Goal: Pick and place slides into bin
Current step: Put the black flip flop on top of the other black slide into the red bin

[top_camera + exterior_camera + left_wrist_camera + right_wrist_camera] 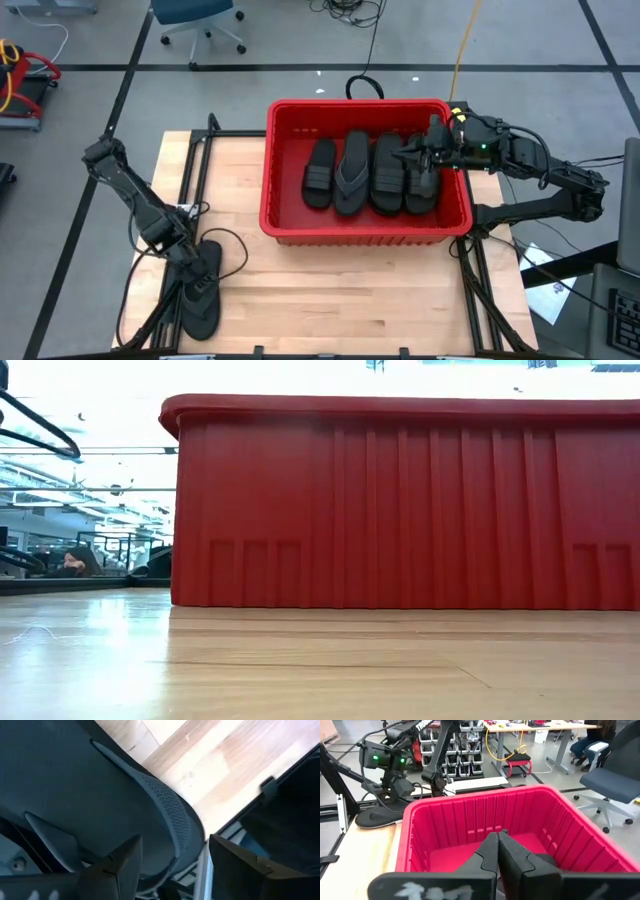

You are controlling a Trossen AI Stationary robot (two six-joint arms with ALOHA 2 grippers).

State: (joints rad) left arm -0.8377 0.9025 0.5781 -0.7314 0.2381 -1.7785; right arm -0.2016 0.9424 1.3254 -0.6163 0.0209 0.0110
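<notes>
Red bin with four sandals side by side, one more outside

We find the left gripper at the table's near left corner, fingers apart astride a thong sandal lying there; the right gripper hangs over the bin's right end, fingers pressed together, empty
</notes>
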